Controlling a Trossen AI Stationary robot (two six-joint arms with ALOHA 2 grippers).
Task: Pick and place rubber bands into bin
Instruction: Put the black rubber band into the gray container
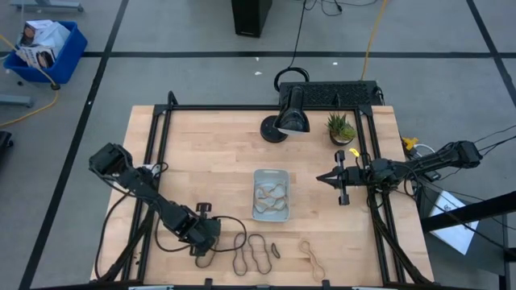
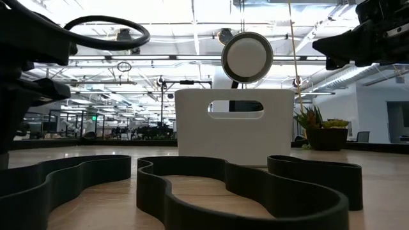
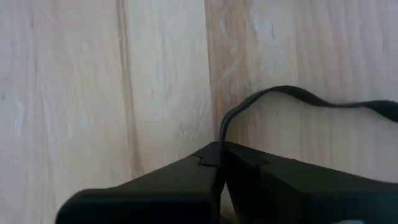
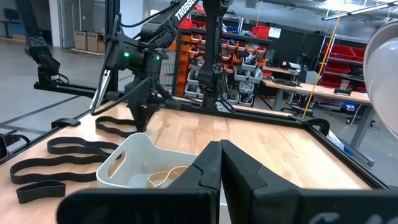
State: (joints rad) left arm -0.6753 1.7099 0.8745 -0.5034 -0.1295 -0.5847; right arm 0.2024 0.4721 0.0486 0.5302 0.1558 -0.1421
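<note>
My left gripper stands near the table's near edge, left of centre, pointing down and shut on a dark rubber band. Other dark rubber bands and a tan one rest on the wood near the near edge. The dark ones fill the foreground of the low view. The pale bin sits at mid-table with tan bands inside. It also shows in the right wrist view. My right gripper is shut and empty, above the table just right of the bin. My left gripper pinches a thin stretch of the dark band between its two shut fingers, coming from above and pointing down at the wood. The rest of the band arcs away slack over the wood.
A black desk lamp and a small potted plant stand at the table's far side. A black frame runs along the table's left, far and right edges. A blue crate sits on the floor beyond the table.
</note>
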